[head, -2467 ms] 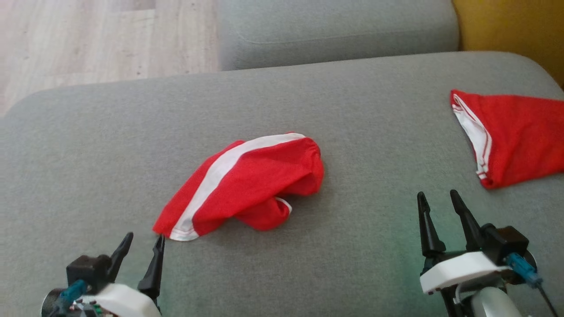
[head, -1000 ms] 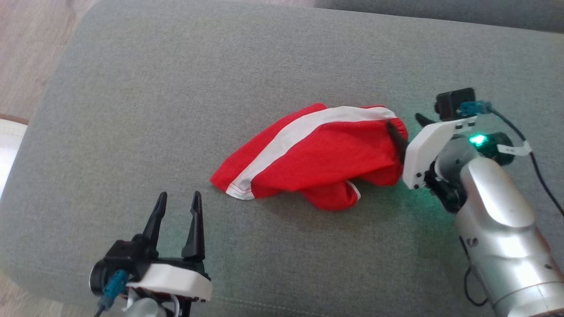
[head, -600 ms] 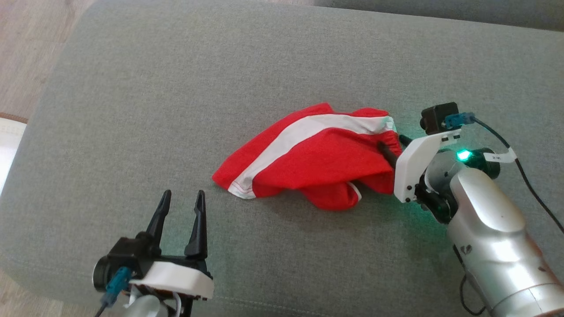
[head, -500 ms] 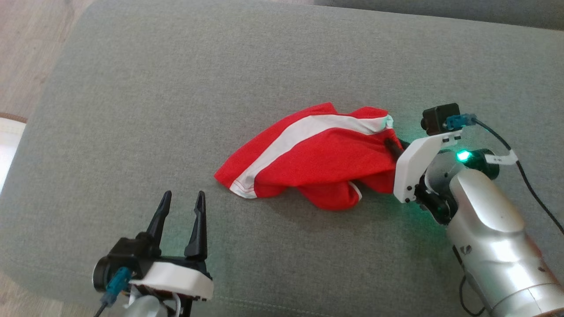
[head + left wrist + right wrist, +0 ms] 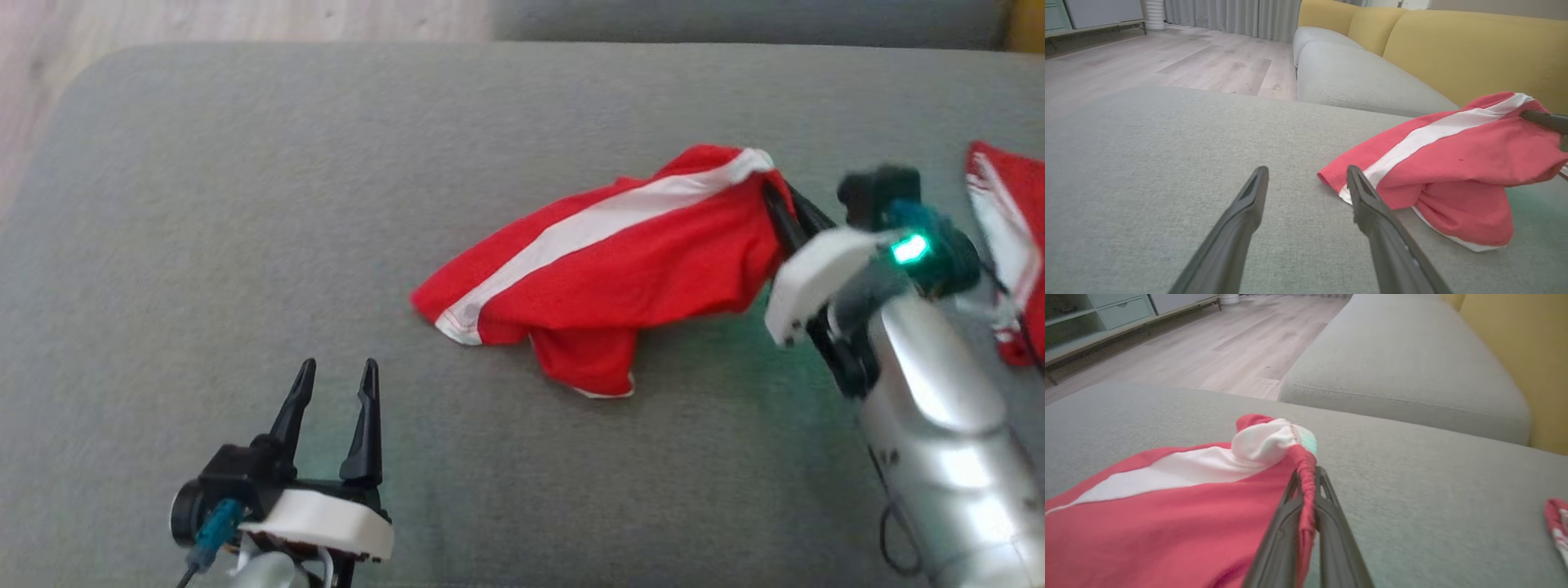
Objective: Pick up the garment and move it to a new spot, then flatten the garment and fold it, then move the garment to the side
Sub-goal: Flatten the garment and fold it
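Observation:
A red garment point(image 5: 620, 261) with a white stripe lies crumpled on the grey cushion point(image 5: 245, 204); its right end is lifted. My right gripper point(image 5: 777, 196) is shut on that gathered edge; the right wrist view shows the red cloth point(image 5: 1167, 522) pinched between the two dark fingers point(image 5: 1278, 539). Down at the lower left my left gripper point(image 5: 335, 377) stands open above the cushion, apart from the garment's near corner point(image 5: 1331, 179). In the left wrist view the garment point(image 5: 1453, 163) sits just right of the open fingers point(image 5: 1372, 212).
A second red and white garment point(image 5: 1004, 237) lies at the cushion's right edge. Another grey cushion point(image 5: 1404, 367) and a yellow sofa back point(image 5: 1474, 49) stand beyond. Wooden floor point(image 5: 1167, 61) borders the cushion's far left.
The right gripper has shut on the garment's right edge and raised it, stretching the cloth up and to the right. The head camera has shifted. The left gripper has stayed open in place.

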